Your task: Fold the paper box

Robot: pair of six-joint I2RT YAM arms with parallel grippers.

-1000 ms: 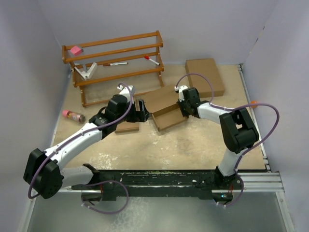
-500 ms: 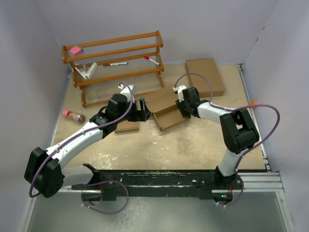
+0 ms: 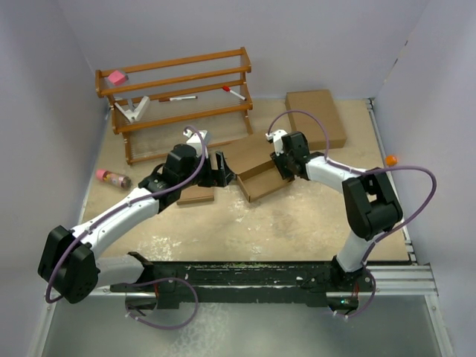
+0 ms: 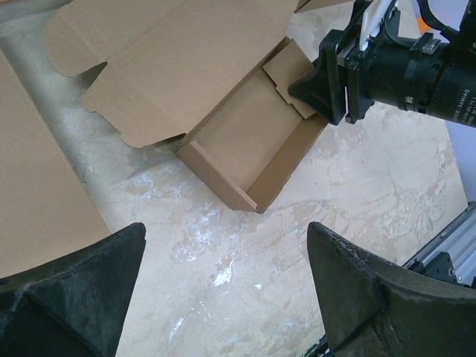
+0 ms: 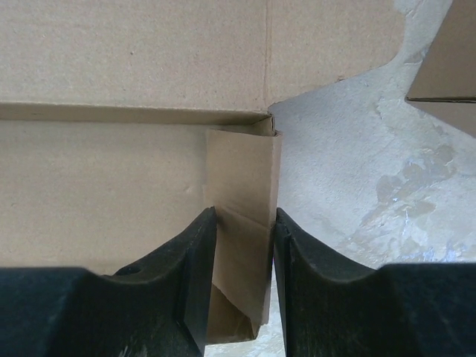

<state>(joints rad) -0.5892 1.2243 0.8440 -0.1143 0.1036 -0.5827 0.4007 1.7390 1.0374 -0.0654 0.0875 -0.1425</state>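
Note:
The paper box (image 3: 256,167) lies half folded at the table's middle: a shallow brown tray with its lid flap lying flat behind it. It shows in the left wrist view (image 4: 245,145) and in the right wrist view (image 5: 111,186). My right gripper (image 3: 282,165) is closing on the box's right end wall (image 5: 242,216), one finger inside and one outside. My left gripper (image 3: 224,169) is open and empty, just left of the box's near left corner, over bare table (image 4: 223,275).
A wooden rack (image 3: 175,93) with pens and a pink block stands at the back left. A larger flat brown box (image 3: 316,117) lies at the back right. A flat cardboard piece (image 3: 197,195) lies under my left wrist. A pink-capped bottle (image 3: 113,178) lies at the left.
My right gripper has opened a little and is closing again. The box has turned a little. My left arm has barely moved.

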